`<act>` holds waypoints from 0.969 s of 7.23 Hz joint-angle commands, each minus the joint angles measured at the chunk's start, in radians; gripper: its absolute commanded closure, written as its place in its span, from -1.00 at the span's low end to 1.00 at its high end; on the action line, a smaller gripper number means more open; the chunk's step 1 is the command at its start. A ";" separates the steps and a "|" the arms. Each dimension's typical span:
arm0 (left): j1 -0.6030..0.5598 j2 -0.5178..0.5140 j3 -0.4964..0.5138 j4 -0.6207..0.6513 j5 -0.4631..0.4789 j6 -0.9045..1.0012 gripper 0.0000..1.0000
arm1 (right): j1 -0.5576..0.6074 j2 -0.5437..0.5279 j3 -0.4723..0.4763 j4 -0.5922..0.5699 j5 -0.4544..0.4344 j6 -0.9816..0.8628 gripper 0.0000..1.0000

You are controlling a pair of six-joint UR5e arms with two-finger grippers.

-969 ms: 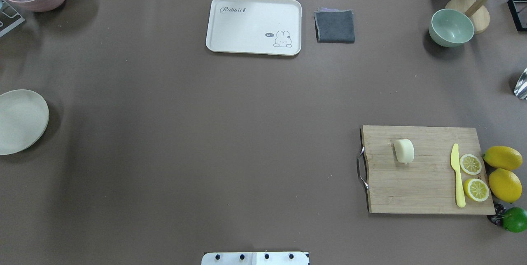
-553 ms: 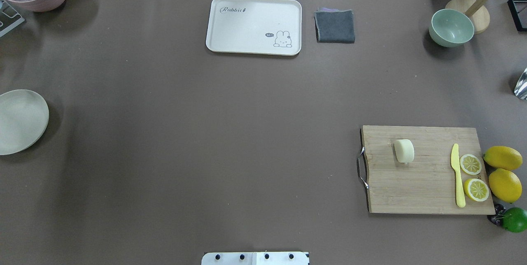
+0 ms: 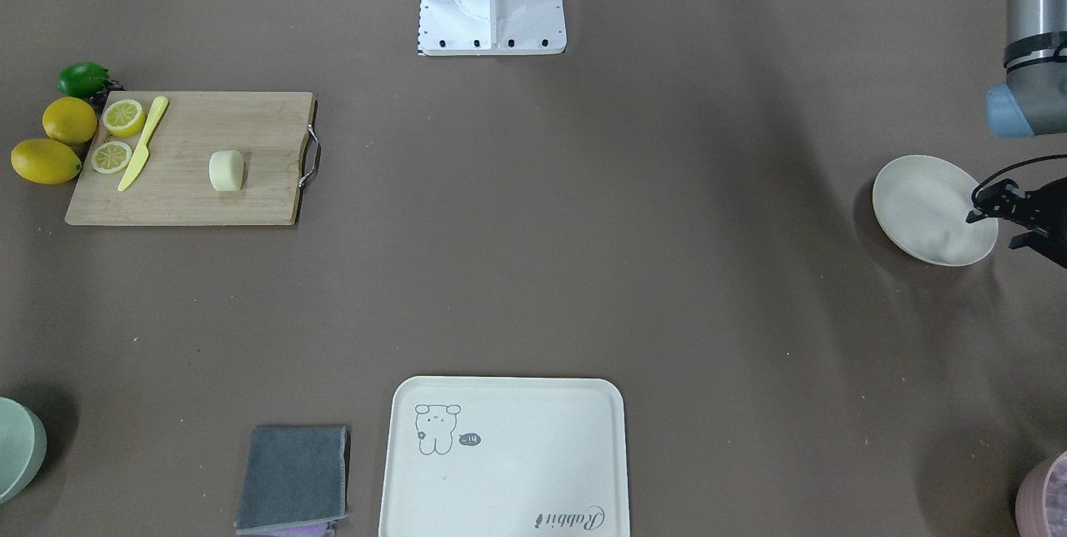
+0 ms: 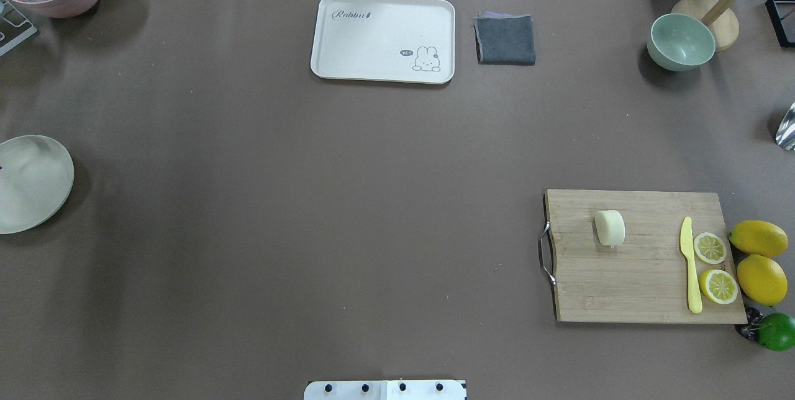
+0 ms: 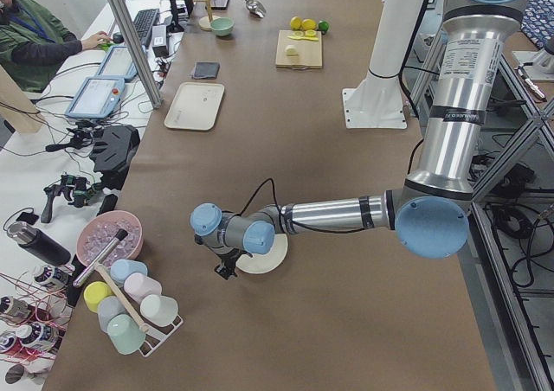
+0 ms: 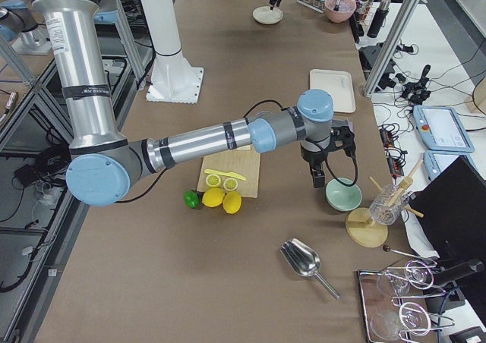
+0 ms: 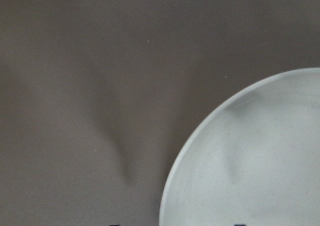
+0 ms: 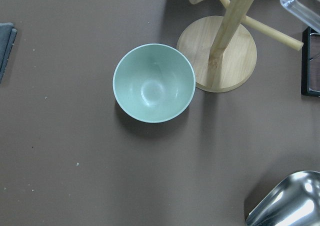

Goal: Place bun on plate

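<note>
Bun, a small pale cream block (image 4: 609, 227), lies ungrasped on the wooden cutting board (image 4: 646, 288); the round off-white plate (image 4: 31, 189) is bare, so nothing is done yet. Left end effector (image 3: 992, 230) stands apart; right end effector (image 6: 319, 177): apart too.

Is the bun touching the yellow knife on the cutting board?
Apart. The overhead view shows a clear stretch of bare cutting board between the bun and the yellow knife.

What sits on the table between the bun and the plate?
Beyond the cutting board under the bun, only bare table reaches the plate, as the overhead view shows.
</note>
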 commanded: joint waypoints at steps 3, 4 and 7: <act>0.010 -0.002 -0.003 -0.016 0.004 0.008 1.00 | 0.001 0.001 0.005 0.000 0.000 0.000 -1.00; 0.010 -0.002 -0.003 -0.033 0.004 0.006 1.00 | 0.001 0.000 0.005 0.000 -0.001 0.001 -1.00; -0.010 -0.035 -0.029 -0.030 -0.027 -0.026 1.00 | -0.001 -0.002 0.005 -0.002 0.000 0.000 -1.00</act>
